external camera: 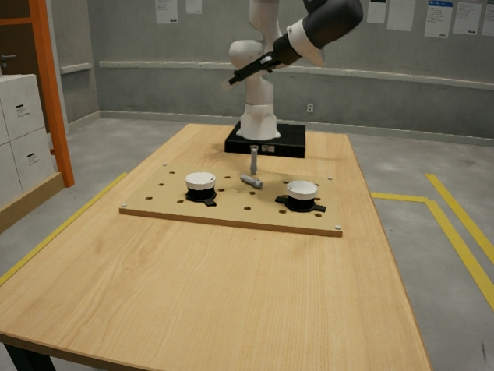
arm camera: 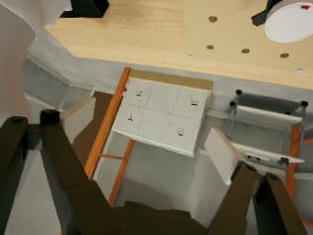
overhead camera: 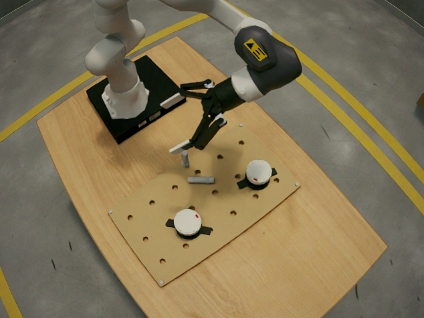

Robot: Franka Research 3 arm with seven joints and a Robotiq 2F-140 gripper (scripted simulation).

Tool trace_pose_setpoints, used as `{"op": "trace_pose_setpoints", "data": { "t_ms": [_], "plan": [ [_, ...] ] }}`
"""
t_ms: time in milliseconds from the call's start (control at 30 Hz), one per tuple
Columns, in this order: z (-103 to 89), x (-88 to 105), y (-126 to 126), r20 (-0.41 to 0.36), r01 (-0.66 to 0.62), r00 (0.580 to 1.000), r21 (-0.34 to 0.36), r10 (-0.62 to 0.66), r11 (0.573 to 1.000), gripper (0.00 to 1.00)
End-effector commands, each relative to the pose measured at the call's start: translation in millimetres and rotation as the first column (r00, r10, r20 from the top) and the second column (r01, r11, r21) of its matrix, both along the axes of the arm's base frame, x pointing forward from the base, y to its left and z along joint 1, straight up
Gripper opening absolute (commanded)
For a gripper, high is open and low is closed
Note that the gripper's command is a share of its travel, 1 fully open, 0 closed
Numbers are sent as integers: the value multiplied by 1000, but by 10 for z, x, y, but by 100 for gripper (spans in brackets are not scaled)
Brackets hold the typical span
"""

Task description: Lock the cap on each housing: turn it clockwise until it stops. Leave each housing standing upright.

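jaws spread wide, seen with nothing between the pale pads, well above the table. found the arm cut off by the upper edge in the top and exterior views. in the wrist view, met only one cap, clipped at the upper right corner, its housing mostly hidden beneath; could not make out either cap's threads or how far each was turned.

saw pale, straight-grained wood for the table, and on it a tan board pierced with round holes. looked past to grey concrete floor, yellow lines, grey walls with papers, and white boxes beside an orange post.

found both task pieces on the board: in the top view, the lower cap on its black housing, and the right-hand cap on the other housing. saw both upright, vertical axes, caps facing up. from above, traced the lower housing's tabs left to right, dipping rightward, red mark toward the upper right; traced the other's tabs rising rightward, red mark toward the lower left. noticed between them and the arm's foot a grey rod lying flat and another standing upright.
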State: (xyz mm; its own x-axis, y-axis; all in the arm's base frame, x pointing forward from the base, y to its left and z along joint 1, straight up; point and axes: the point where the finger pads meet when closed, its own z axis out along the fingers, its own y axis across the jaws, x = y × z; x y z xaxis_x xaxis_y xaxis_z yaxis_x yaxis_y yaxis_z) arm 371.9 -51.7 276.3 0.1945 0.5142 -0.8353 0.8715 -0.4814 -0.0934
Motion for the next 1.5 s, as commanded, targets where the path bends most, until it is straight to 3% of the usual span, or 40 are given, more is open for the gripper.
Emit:
{"op": "trace_pose_setpoints", "data": {
  "t_ms": [0,133,233,300,400,433,533,567,667,700,733,833,867,967,1000,1033,1133,1167,1267,1300,1400,1433,1467],
  "plan": [
    [1,0,0,0,0,1000,0,0,1000,100],
    [-46,-18,-2,23,14,1000,11,-15,1000,100],
    [-284,-112,10,140,95,985,76,-105,993,100],
    [-539,-204,61,242,180,947,149,-212,972,100],
    [-539,-204,61,265,194,936,163,-232,967,100],
    [-676,-247,106,318,249,896,214,-309,945,100],
    [-676,-247,106,329,254,890,220,-317,942,100],
    [-808,-281,163,376,310,836,277,-400,909,100],
    [-808,-281,163,387,316,826,284,-410,905,100],
    [-928,-303,227,420,367,764,341,-490,865,100],
    [-928,-303,227,435,377,744,353,-507,857,100],
    [-928,-303,227,435,377,744,353,-507,857,100],
    [-1029,-311,291,462,426,661,416,-591,803,100],
    [-1029,-311,291,469,431,649,423,-599,797,100],
    [-1111,-308,350,479,469,568,479,-669,742,100],
    [-1111,-308,350,487,475,546,490,-681,731,100],
    [-1111,-308,350,487,475,546,490,-681,731,100],
    [-1172,-296,400,493,508,442,550,-749,662,100],
    [-1172,-296,400,493,508,442,550,-749,662,100],
    [-1216,-279,438,489,531,346,602,-801,596,100],
    [-1216,-279,438,489,531,346,602,-801,596,100],
    [-1245,-262,465,479,544,263,643,-838,539,100],
    [-1245,-262,465,479,544,263,643,-838,539,100]
  ]
}}
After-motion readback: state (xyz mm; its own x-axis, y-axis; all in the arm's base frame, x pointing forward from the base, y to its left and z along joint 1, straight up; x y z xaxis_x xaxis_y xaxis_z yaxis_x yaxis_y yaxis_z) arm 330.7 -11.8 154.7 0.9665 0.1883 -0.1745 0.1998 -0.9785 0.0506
